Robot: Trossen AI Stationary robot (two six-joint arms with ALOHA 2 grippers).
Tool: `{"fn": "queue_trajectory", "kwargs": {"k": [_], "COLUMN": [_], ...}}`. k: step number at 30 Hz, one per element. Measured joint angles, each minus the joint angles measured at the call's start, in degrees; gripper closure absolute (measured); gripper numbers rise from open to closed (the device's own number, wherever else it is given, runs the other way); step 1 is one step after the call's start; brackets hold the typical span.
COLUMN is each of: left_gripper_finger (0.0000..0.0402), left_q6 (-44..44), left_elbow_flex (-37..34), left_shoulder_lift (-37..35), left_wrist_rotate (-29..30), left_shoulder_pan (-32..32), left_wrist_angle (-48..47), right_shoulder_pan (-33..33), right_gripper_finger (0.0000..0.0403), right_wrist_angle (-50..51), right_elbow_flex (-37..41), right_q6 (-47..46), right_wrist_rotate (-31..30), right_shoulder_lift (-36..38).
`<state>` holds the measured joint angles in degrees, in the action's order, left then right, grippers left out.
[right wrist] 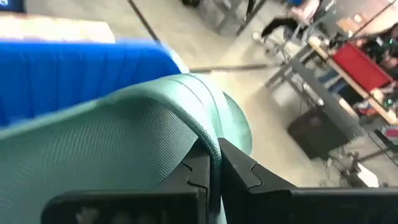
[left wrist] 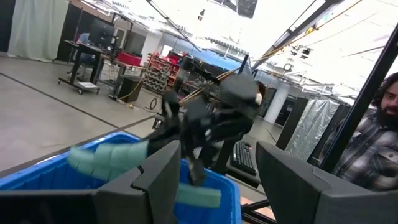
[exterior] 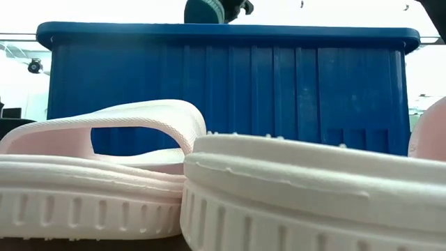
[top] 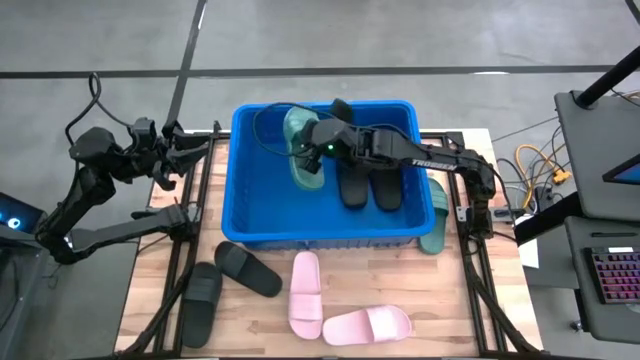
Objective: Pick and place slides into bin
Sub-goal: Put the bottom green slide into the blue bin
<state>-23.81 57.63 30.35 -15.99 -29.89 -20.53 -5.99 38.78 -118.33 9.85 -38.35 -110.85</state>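
The blue bin (top: 262,205) stands mid-table with two black slides (top: 370,185) lying on its floor. My right gripper (top: 320,150) reaches in from the right and is shut on a dark green slide (top: 300,150), held above the bin's far left part; the low view shows this slide (exterior: 203,10) above the bin's rim (exterior: 230,31). A second green slide (top: 437,215) lies on the table against the bin's right wall. Two black slides (top: 225,283) and two pale pink slides (top: 335,308) lie on the table in front of the bin. My left gripper (left wrist: 214,186) waits open, raised at the table's far left. My right gripper pinches the edge of the green slide's ribbed strap (right wrist: 208,140) between its two fingers (right wrist: 242,171). The fingers come from the table's right, slanting downward. The slide is lifted clear and hangs over the bin's inside, touching neither the floor nor the walls that I can see.
A person sits beyond the table's right side (left wrist: 373,130). A stand with a keyboard (top: 610,275) and cables (top: 535,165) is to the right of the table. Bare wood shows at the table's near right corner (top: 450,300).
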Motion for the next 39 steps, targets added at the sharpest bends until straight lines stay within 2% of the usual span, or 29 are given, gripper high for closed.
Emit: {"fn": "queue_trajectory", "kwargs": {"k": [3,11,14,29,35,39], "left_gripper_finger": [0.0208,0.0208,0.0208,0.0208,0.0208,0.0208], "left_q6": [0.02,0.09,0.15,0.11,0.13,0.13], "left_elbow_flex": [0.00,0.02,0.02,0.02,0.02,0.04], "left_shoulder_lift": [0.00,0.00,0.12,0.13,0.12,0.11], "left_wrist_rotate": [0.00,-0.01,-0.02,-0.02,-0.03,-0.03], "left_shoulder_pan": [0.00,0.02,0.02,0.02,0.00,0.02], "left_wrist_angle": [0.00,-0.01,-0.02,0.02,0.02,0.02], "right_shoulder_pan": [0.34,-0.46,-1.09,-2.17,-3.13,-4.26], "right_gripper_finger": [0.0394,0.0394,0.0394,0.0394,0.0394,0.0394], "right_wrist_angle": [0.22,-0.75,-1.04,0.57,0.01,0.01], "right_elbow_flex": [-2.46,-2.98,-3.07,-3.88,-7.20,-9.84], "right_q6": [1.09,4.11,4.10,6.74,8.63,8.41], "right_wrist_rotate": [0.28,1.11,4.26,4.18,-0.36,-0.77], "right_shoulder_lift": [0.13,-1.44,-4.08,-18.31,-24.33,-27.80]}}
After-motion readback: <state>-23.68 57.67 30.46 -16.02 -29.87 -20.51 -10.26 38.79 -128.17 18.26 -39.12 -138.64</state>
